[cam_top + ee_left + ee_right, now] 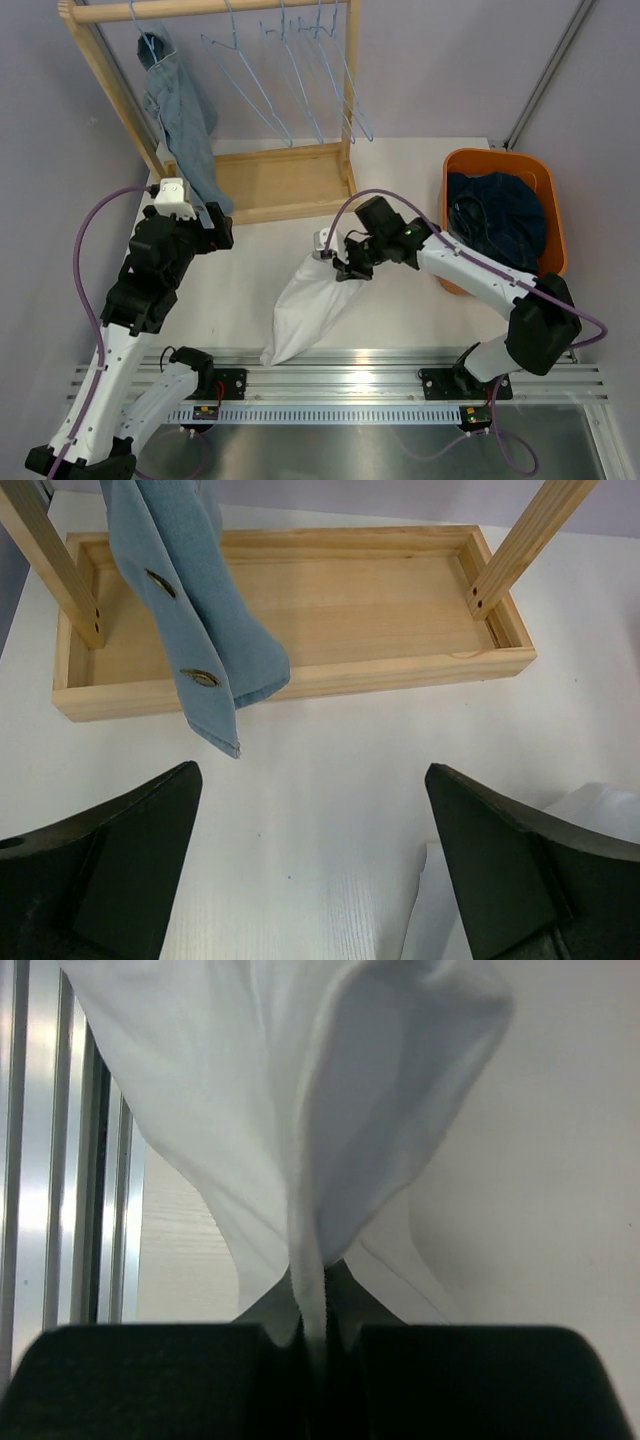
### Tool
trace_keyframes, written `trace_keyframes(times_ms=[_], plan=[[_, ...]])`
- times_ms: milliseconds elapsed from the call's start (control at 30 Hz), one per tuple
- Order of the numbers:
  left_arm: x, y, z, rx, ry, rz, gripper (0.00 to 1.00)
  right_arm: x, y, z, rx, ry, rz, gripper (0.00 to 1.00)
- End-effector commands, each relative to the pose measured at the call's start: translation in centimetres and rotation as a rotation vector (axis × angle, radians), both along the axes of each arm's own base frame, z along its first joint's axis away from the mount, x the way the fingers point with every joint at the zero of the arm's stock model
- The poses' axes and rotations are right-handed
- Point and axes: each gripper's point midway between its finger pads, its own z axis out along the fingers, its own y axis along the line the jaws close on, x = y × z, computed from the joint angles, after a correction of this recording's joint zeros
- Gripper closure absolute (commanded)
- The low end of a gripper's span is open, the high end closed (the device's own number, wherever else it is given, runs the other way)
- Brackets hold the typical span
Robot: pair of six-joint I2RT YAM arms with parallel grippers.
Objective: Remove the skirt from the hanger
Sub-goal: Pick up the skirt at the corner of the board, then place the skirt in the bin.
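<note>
A white skirt (305, 310) hangs from my right gripper (345, 262), which is shut on its top edge; its lower end trails on the table near the front rail. In the right wrist view the white cloth (300, 1110) is pinched between the jaws of that gripper (315, 1310). A blue denim skirt (185, 125) hangs on a blue hanger (150, 45) at the left end of the wooden rack (280, 185). My left gripper (215, 228) is open and empty just in front of the rack's base. Its view shows the denim hem (190, 600) above the base tray.
Several empty wire hangers (290, 70) hang on the rack's rod. An orange bin (497, 154) holding dark clothes (500, 215) stands at the right. A metal rail (350, 375) runs along the near edge. A corner of the white skirt (600, 805) shows in the left wrist view.
</note>
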Motion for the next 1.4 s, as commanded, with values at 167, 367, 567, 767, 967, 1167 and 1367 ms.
trace_keyframes(times_ms=[167, 367, 567, 767, 967, 1167, 1367], plan=[[0.1, 0.1, 0.6, -0.041, -0.043, 0.021, 0.01, 3.0, -8.0, 10.0, 0.123, -0.055, -0.066, 1.0], [0.3, 0.1, 1.0, -0.045, -0.053, 0.02, 0.01, 4.5, -10.7, 16.1, 0.244, -0.083, -0.197, 1.0], [0.3, 0.1, 1.0, -0.04, -0.053, 0.018, 0.01, 7.5, -14.8, 21.5, 0.364, -0.121, -0.383, 1.0], [0.1, 0.3, 0.9, -0.033, -0.056, 0.028, 0.01, 10.7, -20.6, 26.9, 0.452, -0.227, -0.603, 1.0], [0.1, 0.4, 0.6, -0.03, -0.052, 0.03, 0.01, 12.2, -26.2, 32.3, 0.546, -0.35, -0.773, 1.0], [0.2, 0.4, 0.6, -0.026, -0.054, 0.033, 0.01, 12.8, -30.7, 35.7, 0.62, -0.418, -0.905, 1.0], [0.2, 0.5, 0.5, -0.017, -0.052, 0.035, 0.01, 13.1, -35.5, 38.0, 0.639, -0.486, -1.04, 1.0]])
